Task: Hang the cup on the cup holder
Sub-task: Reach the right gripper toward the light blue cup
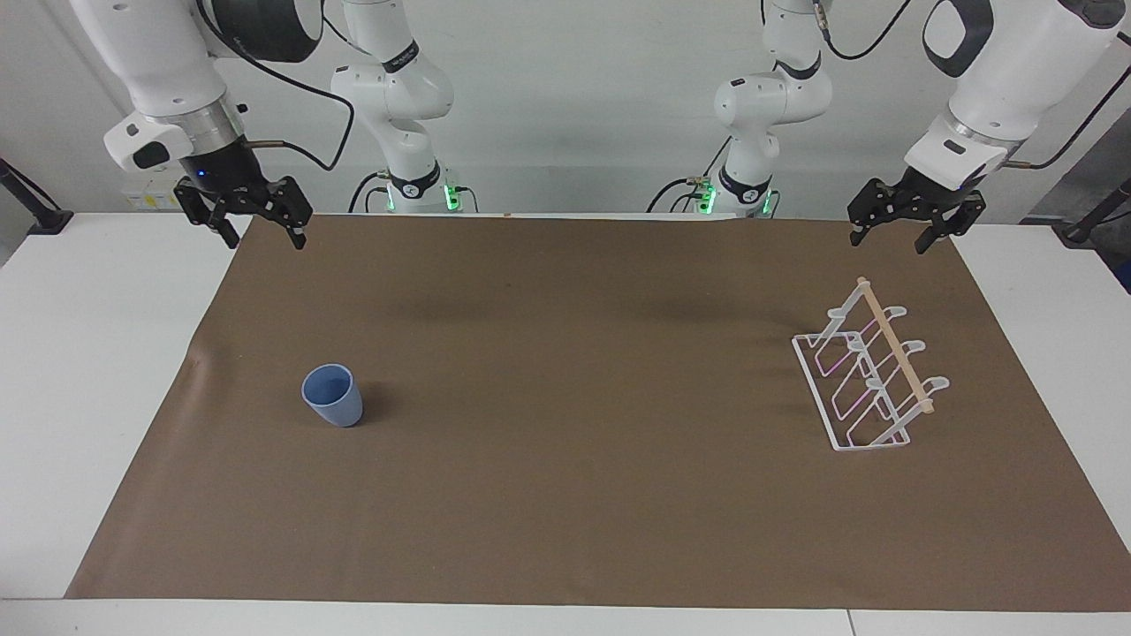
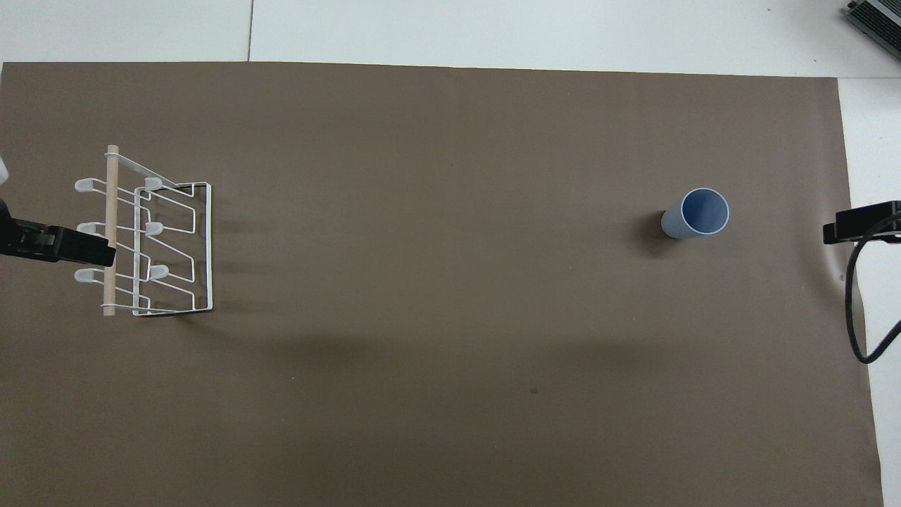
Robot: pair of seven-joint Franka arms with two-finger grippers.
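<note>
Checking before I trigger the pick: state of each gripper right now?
Left gripper: jaws open, holding nothing, up over the mat edge by the cup holder.
Right gripper: jaws open, holding nothing, clear of the cup.
</note>
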